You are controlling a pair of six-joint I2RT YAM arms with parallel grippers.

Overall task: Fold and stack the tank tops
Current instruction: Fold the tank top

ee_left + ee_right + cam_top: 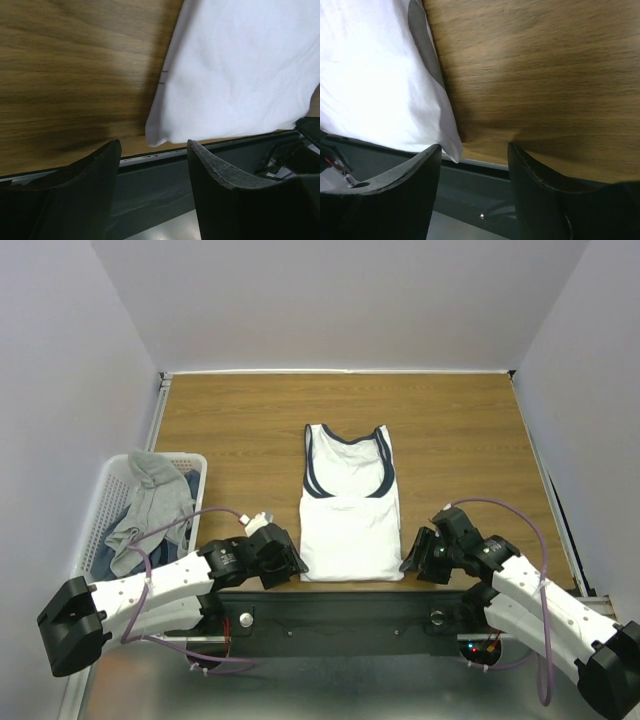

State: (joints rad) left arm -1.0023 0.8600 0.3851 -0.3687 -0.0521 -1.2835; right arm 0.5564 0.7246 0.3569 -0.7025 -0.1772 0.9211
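Two end effectors are sitting low at the near corners of a white sleeveless cloth tank top (348,525) with navy-edged neck, which is lying flat mid-way across the brown wooden table (230,420). The left end effector (291,557) and the right end effector (411,556) are both standing with jaws apart, gripping nothing. Grey cloth tank tops (155,502) are lying in a white plastic lattice basket (97,502) at the left.

Soft, matt white cloth tank top (348,525); smooth wood-grain bench (250,430); matt black, slightly rough plastic fingers (85,195); white plastic basket (100,502).

Plain pale grey walls (350,300) enclose a brown wood-grain table (240,425) on three sides under soft, even light
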